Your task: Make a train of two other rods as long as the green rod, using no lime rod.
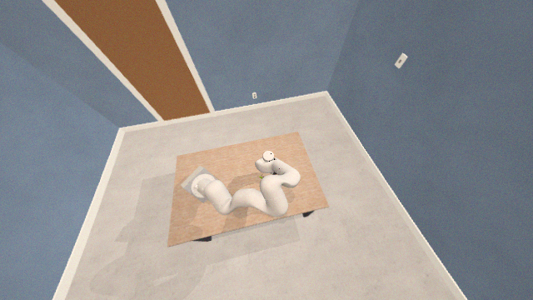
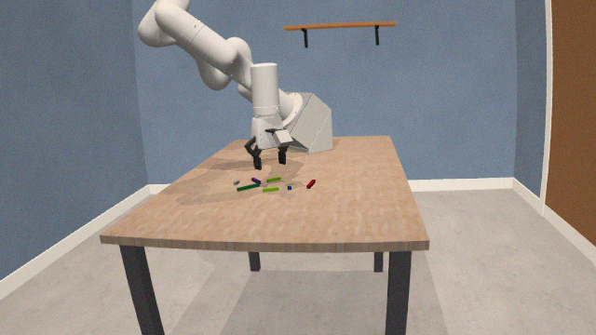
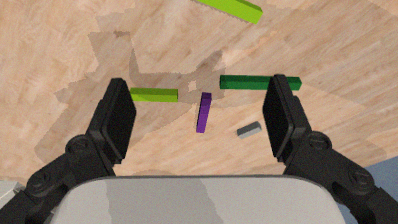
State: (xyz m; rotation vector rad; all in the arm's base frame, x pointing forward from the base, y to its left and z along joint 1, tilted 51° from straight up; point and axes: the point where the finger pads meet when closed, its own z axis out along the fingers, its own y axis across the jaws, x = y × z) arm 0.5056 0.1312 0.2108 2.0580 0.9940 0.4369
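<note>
My gripper (image 2: 269,160) is open and empty and hangs a little above the table. In the wrist view the gripper (image 3: 200,107) is over a purple rod (image 3: 203,112), which lies flat on the table between the two fingers. The dark green rod (image 3: 260,82) lies just beyond it by the right finger, and a lime rod (image 3: 154,94) lies by the left finger. A short grey rod (image 3: 249,129) lies near the right finger. In the exterior view the green rod (image 2: 248,187), purple rod (image 2: 255,180), grey rod (image 2: 237,182), blue rod (image 2: 289,188) and red rod (image 2: 311,183) lie apart.
A second lime rod (image 3: 230,9) lies farther off; both lime rods show in the exterior view (image 2: 274,179) (image 2: 270,189). The arm's base block (image 2: 311,123) stands at the back of the table. In the top view the arm (image 1: 258,192) hides the rods.
</note>
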